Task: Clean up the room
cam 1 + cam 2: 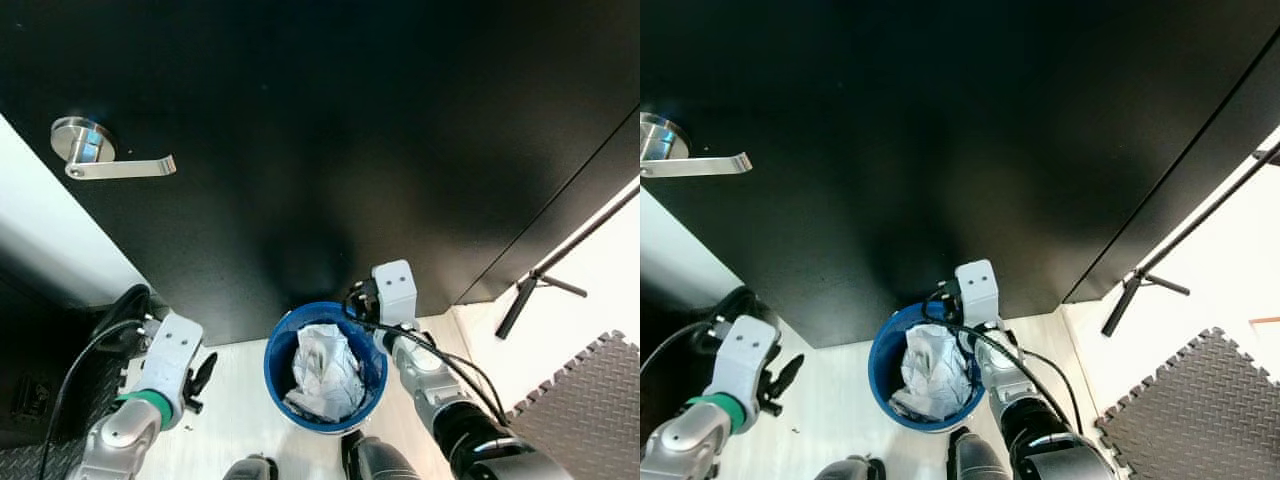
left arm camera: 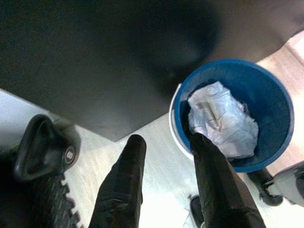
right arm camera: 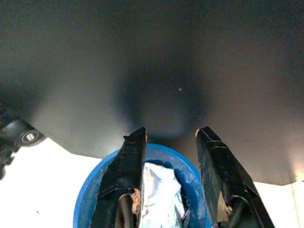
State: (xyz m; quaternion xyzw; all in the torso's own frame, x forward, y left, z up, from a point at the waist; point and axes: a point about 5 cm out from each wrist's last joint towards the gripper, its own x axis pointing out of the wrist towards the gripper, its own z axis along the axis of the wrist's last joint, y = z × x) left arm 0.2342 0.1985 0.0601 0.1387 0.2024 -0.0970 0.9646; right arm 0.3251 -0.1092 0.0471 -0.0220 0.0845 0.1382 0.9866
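I am standing right against a tall black door (image 1: pixel 330 130), looking down at a round blue plastic bucket (image 1: pixel 279 352) sitting on the pale floor (image 1: pixel 235 400) in the lower middle of the frame, just before the door's bottom edge. Crumpled white paper (image 1: pixel 325 372) is lying inside the bucket, filling much of it.

My right end effector (image 3: pixel 168 166) is hanging over the bucket's right rim, beside the paper; its two black fingers (image 3: pixel 124 175) are spreading apart, one over the bucket's inside and the other beyond the rim, clamping on nothing. My left end effector (image 2: pixel 164 164) is hovering at the lower left of the frame, just left of the bucket, its fingers also apart and holding nothing.

A silver lever door handle (image 1: pixel 105 155) is showing in the upper left. A black kettlebell (image 2: pixel 40 147) is resting on the floor at the left, near a dark foam mat (image 2: pixel 52 204). A black tripod leg (image 1: pixel 540 275) and a grey interlocking foam mat (image 1: pixel 585 400) are lying at the right.
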